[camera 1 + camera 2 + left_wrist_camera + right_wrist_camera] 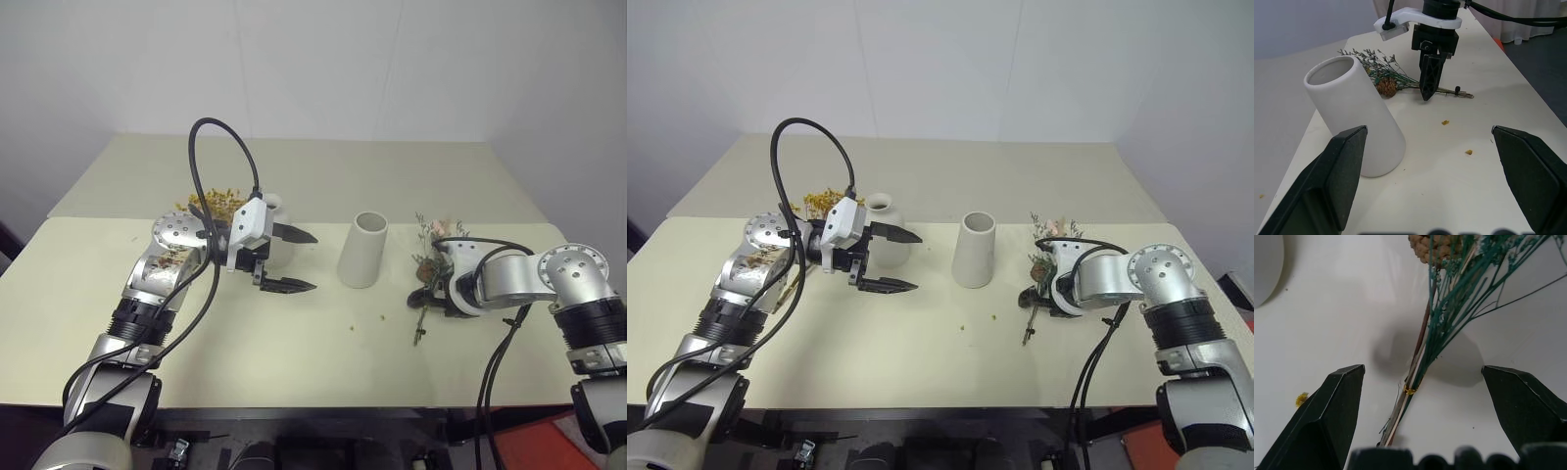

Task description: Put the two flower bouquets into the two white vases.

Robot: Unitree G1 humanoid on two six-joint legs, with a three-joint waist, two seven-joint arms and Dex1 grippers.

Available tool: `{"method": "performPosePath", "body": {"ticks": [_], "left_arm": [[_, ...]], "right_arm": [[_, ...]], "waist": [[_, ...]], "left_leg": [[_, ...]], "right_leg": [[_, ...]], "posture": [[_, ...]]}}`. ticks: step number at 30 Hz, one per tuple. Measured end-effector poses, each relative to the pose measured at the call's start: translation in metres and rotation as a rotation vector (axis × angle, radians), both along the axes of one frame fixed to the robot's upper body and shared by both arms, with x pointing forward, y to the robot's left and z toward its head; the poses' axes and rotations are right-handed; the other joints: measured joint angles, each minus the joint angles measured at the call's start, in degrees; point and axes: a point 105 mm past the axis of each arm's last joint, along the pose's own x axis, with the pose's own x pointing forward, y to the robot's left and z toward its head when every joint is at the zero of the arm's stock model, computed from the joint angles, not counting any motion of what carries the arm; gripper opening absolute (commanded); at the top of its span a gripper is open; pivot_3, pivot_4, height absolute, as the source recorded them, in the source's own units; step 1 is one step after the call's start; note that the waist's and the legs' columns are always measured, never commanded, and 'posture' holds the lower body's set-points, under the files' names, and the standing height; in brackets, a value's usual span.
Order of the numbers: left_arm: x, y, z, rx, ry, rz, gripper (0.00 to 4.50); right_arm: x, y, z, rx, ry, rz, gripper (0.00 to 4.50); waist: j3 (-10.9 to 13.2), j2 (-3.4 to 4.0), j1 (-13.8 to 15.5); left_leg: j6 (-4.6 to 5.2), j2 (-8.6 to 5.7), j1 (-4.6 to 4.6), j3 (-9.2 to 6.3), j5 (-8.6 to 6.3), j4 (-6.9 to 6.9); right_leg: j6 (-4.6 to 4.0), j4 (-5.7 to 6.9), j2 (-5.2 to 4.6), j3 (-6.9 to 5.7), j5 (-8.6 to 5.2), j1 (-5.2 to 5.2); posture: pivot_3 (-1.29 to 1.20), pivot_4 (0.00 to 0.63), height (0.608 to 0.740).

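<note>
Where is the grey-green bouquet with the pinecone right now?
The grey-green bouquet lies flat on the table on the robot's right, just right of the cone vase, directly under the open right gripper.

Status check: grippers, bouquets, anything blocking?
Both grippers open, empty. Right gripper straddles the grey-green bouquet's stems, bouquet flat on table. Left gripper hovers beside cone vase. Nothing blocking the stems.

White vases point(363, 251), yellow-orange bouquet point(217, 204)
</note>
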Motion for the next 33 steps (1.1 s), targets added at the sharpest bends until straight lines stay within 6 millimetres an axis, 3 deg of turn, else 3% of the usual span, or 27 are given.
{"method": "performPosePath", "body": {"ticks": [1,4,15,16,25,29,33], "left_arm": [[0.000,0.000,0.000,0.000,0.000,0.000,4.42],[0.000,0.000,0.000,0.000,0.000,-0.001,4.50],[-0.004,0.003,0.008,-0.070,0.013,0.011,4.50],[-0.004,0.004,0.010,-0.077,0.011,0.017,4.50],[-0.006,0.007,0.006,-0.069,0.031,0.025,4.50],[-0.005,0.008,0.007,-0.065,0.029,0.028,4.50],[-0.005,0.008,0.011,-0.061,0.015,0.025,4.50]], "right_arm": [[0.001,0.001,0.001,0.001,-0.008,0.009,4.50],[0.003,0.003,-0.001,-0.006,-0.009,0.024,3.91],[0.004,-0.002,-0.004,-0.014,0.005,0.032,0.16],[0.004,-0.002,-0.004,-0.011,0.006,0.033,0.01],[0.005,-0.009,0.000,0.014,-0.008,0.006,0.01],[0.010,-0.020,0.021,0.013,-0.122,-0.056,0.01],[0.014,-0.029,0.057,-0.056,-0.376,-0.134,0.01]], "waist": [[0.00,0.00,-0.04],[0.00,0.00,-0.03],[0.00,0.01,-0.02],[0.00,0.01,-0.04],[0.00,0.02,-0.02],[0.01,0.04,0.00],[0.01,0.05,0.01]], "left_leg": [[0.00,0.01,0.00,0.00,0.00,0.00],[0.00,0.02,0.00,-0.01,0.00,-0.01],[0.00,0.02,0.00,-0.01,0.00,-0.01],[0.00,0.02,0.00,-0.01,0.00,-0.01],[0.00,0.00,0.00,-0.01,0.00,-0.01],[0.00,0.00,-0.01,-0.02,0.00,-0.02],[0.00,0.00,-0.03,-0.04,0.00,-0.04]], "right_leg": [[0.00,0.00,0.00,0.00,0.00,0.00],[0.00,0.01,0.02,-0.01,0.00,-0.01],[0.01,0.02,0.01,-0.02,0.00,-0.03],[0.01,0.02,0.02,-0.02,0.00,-0.03],[0.02,0.02,0.01,-0.02,0.01,-0.03],[0.03,0.02,0.01,-0.03,0.00,-0.04],[0.08,0.02,0.01,-0.04,-0.03,-0.08]], "posture": [[0.00,0.150,0.740],[0.00,0.150,0.740],[0.00,0.150,0.740],[0.00,0.150,0.740],[0.00,0.150,0.740],[0.00,0.150,0.740],[0.00,0.150,0.740]]}}
